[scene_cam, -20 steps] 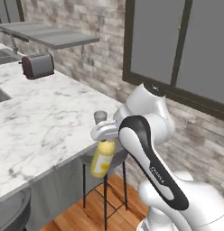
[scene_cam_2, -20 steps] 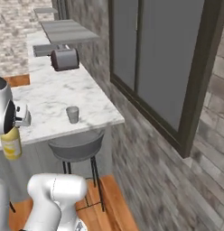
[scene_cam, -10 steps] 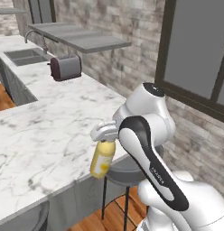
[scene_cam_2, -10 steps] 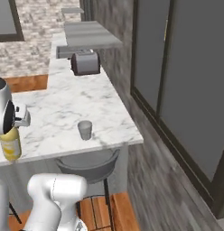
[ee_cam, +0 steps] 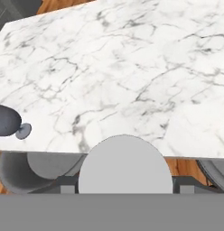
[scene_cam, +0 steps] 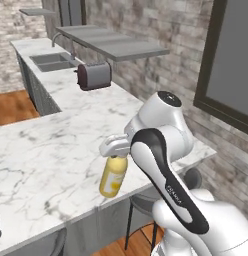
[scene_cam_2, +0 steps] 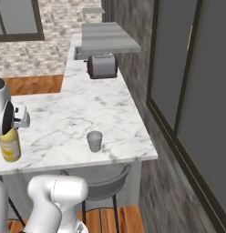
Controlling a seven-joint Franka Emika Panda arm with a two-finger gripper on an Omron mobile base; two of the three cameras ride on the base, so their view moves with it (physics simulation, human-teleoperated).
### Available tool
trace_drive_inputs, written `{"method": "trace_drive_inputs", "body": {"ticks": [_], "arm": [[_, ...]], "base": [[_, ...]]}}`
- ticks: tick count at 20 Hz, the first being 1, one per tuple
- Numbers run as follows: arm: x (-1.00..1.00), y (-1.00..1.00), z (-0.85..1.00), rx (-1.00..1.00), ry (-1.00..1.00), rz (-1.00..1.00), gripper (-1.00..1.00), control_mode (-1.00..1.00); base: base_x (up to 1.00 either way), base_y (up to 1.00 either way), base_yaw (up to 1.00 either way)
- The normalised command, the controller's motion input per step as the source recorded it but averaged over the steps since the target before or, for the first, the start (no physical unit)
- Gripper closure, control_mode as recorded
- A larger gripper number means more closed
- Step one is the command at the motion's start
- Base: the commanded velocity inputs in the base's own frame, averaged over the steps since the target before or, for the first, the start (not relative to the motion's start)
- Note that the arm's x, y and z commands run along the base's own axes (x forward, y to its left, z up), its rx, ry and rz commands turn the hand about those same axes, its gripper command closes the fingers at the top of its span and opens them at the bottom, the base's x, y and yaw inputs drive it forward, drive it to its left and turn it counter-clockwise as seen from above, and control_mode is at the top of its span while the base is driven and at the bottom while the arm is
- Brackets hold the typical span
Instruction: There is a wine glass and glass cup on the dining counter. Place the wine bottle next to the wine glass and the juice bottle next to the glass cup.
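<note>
My gripper (scene_cam: pixel 115 151) is shut on the neck of the yellow juice bottle (scene_cam: pixel 113 178), which hangs just off the near edge of the white marble dining counter (scene_cam: pixel 46 150). In the right base view the juice bottle (scene_cam_2: pixel 9 145) hangs at the far left, with the gripper (scene_cam_2: pixel 17 123) above it. The small glass cup (scene_cam_2: pixel 94 140) stands on the dining counter (scene_cam_2: pixel 83 113) near its front right edge. The bottle's grey-white cap (ee_cam: pixel 125 164) covers the lower middle of the hand view. The dark wine glass (ee_cam: pixel 8 122) shows at the counter's left edge there. The wine bottle is out of view.
A dark toaster (scene_cam: pixel 94 75) stands further back on the counter, with a sink and tap (scene_cam: pixel 52 60) and a grey shelf (scene_cam: pixel 113 42) beyond it. Grey stools (scene_cam_2: pixel 103 179) tuck under the counter's overhang. A brick wall with dark windows runs along the right.
The whole picture has shifted in both base views, so the base has driven along the counter. The juice bottle stays in the gripper; arm pose unchanged.
</note>
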Motion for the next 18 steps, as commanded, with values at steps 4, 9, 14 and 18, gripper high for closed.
{"method": "trace_drive_inputs", "body": {"ticks": [4,9,14,18], "arm": [[0.0,0.0,0.0,0.0,0.0,0.0,1.0,1.0],[0.0,0.0,0.0,0.0,0.0,0.0,1.0,1.0],[0.0,0.0,0.0,0.0,0.0,0.0,1.0,1.0],[0.0,0.0,0.0,0.0,0.0,0.0,1.0,1.0]], "base": [[0.32,0.0,0.1],[0.13,0.0,0.02],[0.0,0.0,0.0],[0.02,0.0,0.0]]}}
